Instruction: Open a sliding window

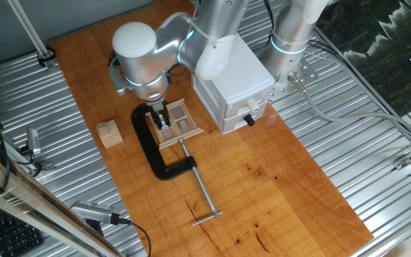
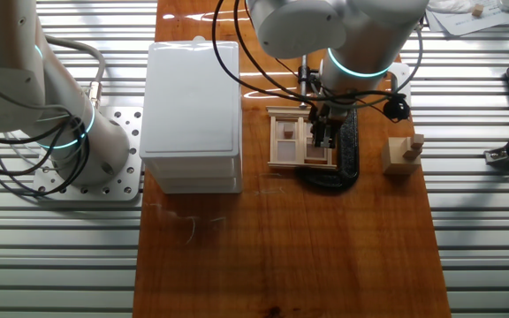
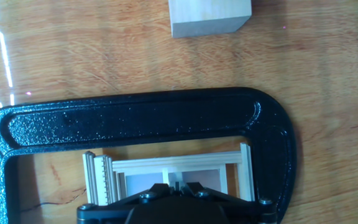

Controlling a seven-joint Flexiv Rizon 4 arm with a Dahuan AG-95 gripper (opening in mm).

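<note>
The sliding window lies flat near the middle of the wooden table, a small light-wood frame with darker brown panes. It sits inside the mouth of a black C-clamp, whose curved body wraps around the side of the frame away from the white box; the clamp's long metal screw reaches out across the bare table and ends in a crossbar. In the other fixed view the window lies between the white box and the clamp.

The pincer points straight down onto the window, its dark fingers close together at the frame's rails on the clamp side. Whether the fingers press on a rail or are simply shut cannot be told. The hand view shows the clamp arch spanning the frame, with the pincer's base hiding the lower part.

A wooden block with a raised step on top stands just beyond the clamp, apart from it. The white box, with a black knob, stands right beside the window on its other side.
</note>
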